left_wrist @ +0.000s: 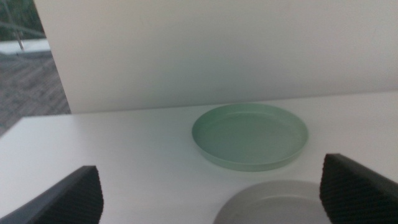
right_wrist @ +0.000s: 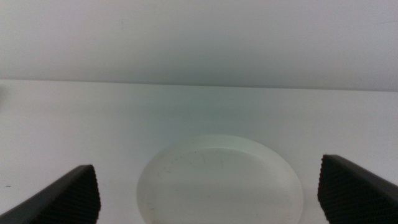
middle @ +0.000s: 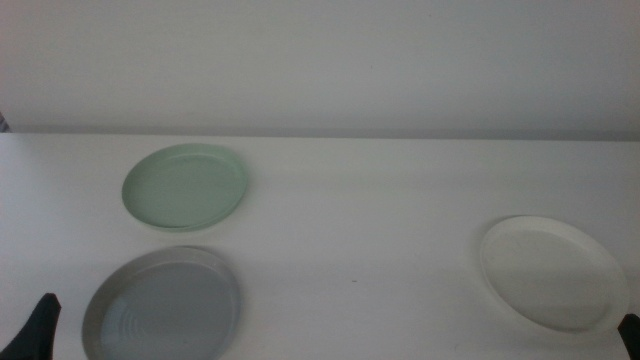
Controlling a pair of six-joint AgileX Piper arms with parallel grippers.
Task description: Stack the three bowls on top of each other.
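Observation:
The pale mint green bowl [middle: 186, 186] lies on the white table at the back left. The grey bowl [middle: 162, 306] lies just in front of it at the front left edge. The white bowl [middle: 551, 272] lies apart at the front right. All three lie separately and upright. My left gripper [left_wrist: 214, 199] is open and empty, raised at the front left beside the grey bowl [left_wrist: 273, 205], with the green bowl [left_wrist: 250, 135] beyond it. My right gripper [right_wrist: 208, 196] is open and empty, at the front right, with the white bowl [right_wrist: 219, 183] between and beyond its jaws.
The white table [middle: 370, 210] ends at a plain white wall [middle: 320, 60] at the back. In the left wrist view the table's left edge shows, with a dark floor [left_wrist: 31, 87] beyond it.

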